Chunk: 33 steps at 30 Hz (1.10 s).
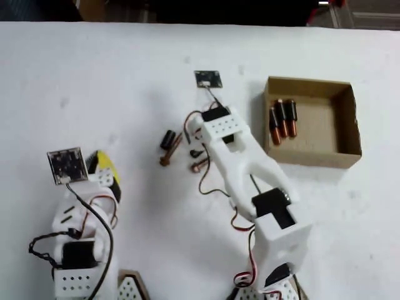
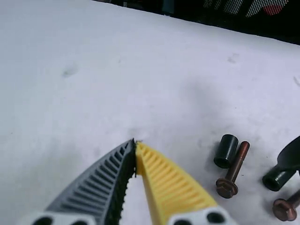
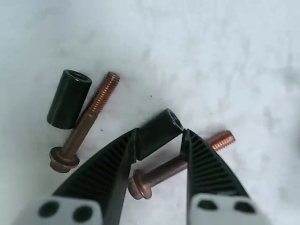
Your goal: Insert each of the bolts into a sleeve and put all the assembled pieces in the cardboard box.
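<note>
**A:** Desk [image 1: 125, 69], plain white: what's on it?

**B:** An open brown cardboard box [image 1: 310, 156] holds three sleeved copper bolts [image 1: 282, 120], well apart from the loose parts. The left gripper [image 2: 135, 143] hovers pinched together and empty. The right gripper [image 3: 159, 135] is open over a short black tubular sleeve [image 3: 155, 137], just beside a copper flanged bolt [image 3: 161, 172].

**A:** Handling?

**B:** Probably light, rigid, smooth metal that's apt to roll. I'd take sleeves across the round body and bolts mid-shank.
</note>
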Available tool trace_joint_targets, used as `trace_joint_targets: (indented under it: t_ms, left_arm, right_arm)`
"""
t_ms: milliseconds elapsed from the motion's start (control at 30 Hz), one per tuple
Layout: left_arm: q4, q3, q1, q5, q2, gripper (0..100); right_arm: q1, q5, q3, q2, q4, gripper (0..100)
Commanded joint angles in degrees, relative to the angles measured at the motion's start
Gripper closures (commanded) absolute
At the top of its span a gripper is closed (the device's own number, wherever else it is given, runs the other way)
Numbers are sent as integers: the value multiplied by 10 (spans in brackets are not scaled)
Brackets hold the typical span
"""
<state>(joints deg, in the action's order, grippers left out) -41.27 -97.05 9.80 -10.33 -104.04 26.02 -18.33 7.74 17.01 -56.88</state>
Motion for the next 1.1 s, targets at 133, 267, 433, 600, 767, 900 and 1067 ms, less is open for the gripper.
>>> trace_joint_targets:
  t_ms: [133, 267, 433, 600, 767, 900, 1067]
  left_arm:
    - [-2, 1, 3, 7, -7, 978]
    - [-2, 1, 3, 7, -7, 978]
    - [-2, 1, 3, 7, -7, 978]
    - [-2, 1, 3, 7, -7, 978]
    - [-2, 1, 2, 7, -7, 978]
    - [-2, 1, 2, 7, -7, 978]
    - [-2, 1, 2, 7, -6, 978]
  right_arm:
    - [11, -37, -12, 28, 12, 872]
    - [18, -33, -12, 37, 27, 903]
    - [9, -32, -12, 22, 27, 967]
    - [10, 28, -11, 10, 25, 983]
    - [9, 108, -10, -18, 24, 981]
    - [9, 160, -8, -63, 1, 981]
    - [8, 209, -8, -135, -55, 981]
